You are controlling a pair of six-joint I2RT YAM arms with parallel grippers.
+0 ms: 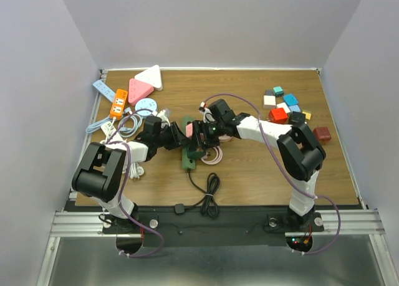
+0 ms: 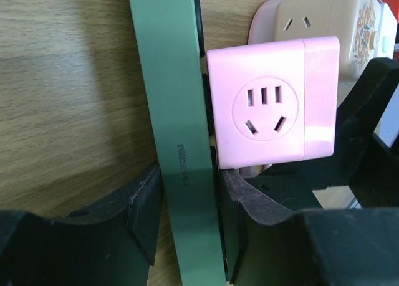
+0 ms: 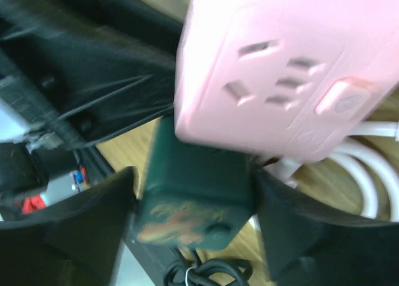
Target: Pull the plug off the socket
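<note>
Two claws meet at one green power strip [image 2: 168, 80]. The left claw [image 2: 187, 195] is shut narrow on it, with a black finger [image 2: 146, 199] pressed on each long side. The strip runs straight out between the fingers. Just right of this claw's tips, the pink plug [image 2: 268, 105] sits tight against the strip, its holes facing the camera. Past the plug, farther out, lies a cream socket [image 2: 330, 18], touching it or just beside it. Left of the claw is open wooden table [image 2: 62, 80], so that side has room.

The right claw [image 3: 193, 202] is open wider. Its fingers are on both sides of a dark green cube plug, though this picture is blurry. The pink plug sits just beyond its fingertips, on the strip. Farther out to the right lies a white cord [image 3: 361, 192]. Near the claw's base a black cord [image 3: 206, 273] curls. From above, both claws crowd close around the plug, almost nose to nose.
</note>
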